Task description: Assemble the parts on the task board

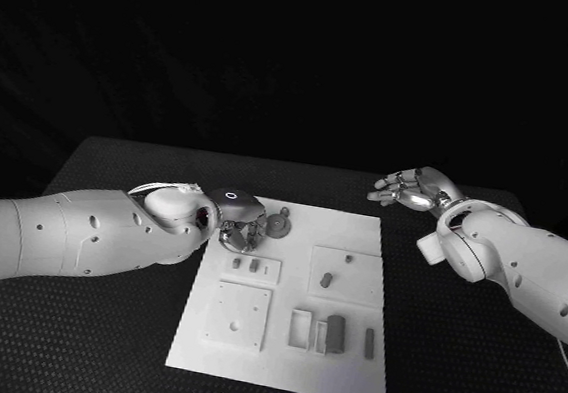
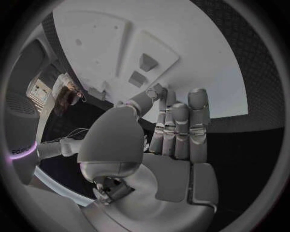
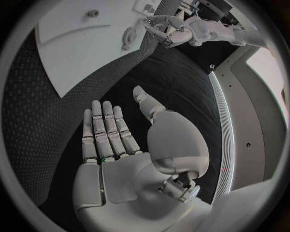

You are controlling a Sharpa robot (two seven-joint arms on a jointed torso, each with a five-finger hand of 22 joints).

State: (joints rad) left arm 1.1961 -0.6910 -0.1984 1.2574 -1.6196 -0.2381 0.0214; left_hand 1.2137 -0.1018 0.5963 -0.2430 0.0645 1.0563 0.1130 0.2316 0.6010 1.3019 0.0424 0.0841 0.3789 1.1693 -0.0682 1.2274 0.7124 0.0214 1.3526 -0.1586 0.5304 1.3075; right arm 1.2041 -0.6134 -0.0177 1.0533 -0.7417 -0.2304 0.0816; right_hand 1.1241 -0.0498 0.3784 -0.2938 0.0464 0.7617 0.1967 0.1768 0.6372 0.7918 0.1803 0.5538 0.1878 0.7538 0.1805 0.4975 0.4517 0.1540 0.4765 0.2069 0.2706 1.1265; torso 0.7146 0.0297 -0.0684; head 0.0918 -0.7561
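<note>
The white task board (image 1: pixel 279 368) lies in the middle of the black table. Small dark parts sit on it: two (image 1: pixel 236 262) in a raised block at the left, two on the block to their right, and taller ones (image 1: pixel 335 331) nearer me. My left hand (image 1: pixel 243 223) hovers over the board's far left corner. In the left wrist view its fingers (image 2: pixel 181 125) are curled in against the thumb, above the board (image 2: pixel 199 43) and two parts (image 2: pixel 148 62). My right hand (image 1: pixel 413 189) hangs open beyond the board's far right corner, its fingers (image 3: pixel 106 133) straight and empty.
A square plate (image 1: pixel 238 315) with small holes sits on the board's near left. A small round piece (image 3: pixel 128 36) lies on the board (image 3: pixel 72 53) close to my left hand (image 3: pixel 175 29). Black table (image 1: pixel 487 391) surrounds the board on all sides.
</note>
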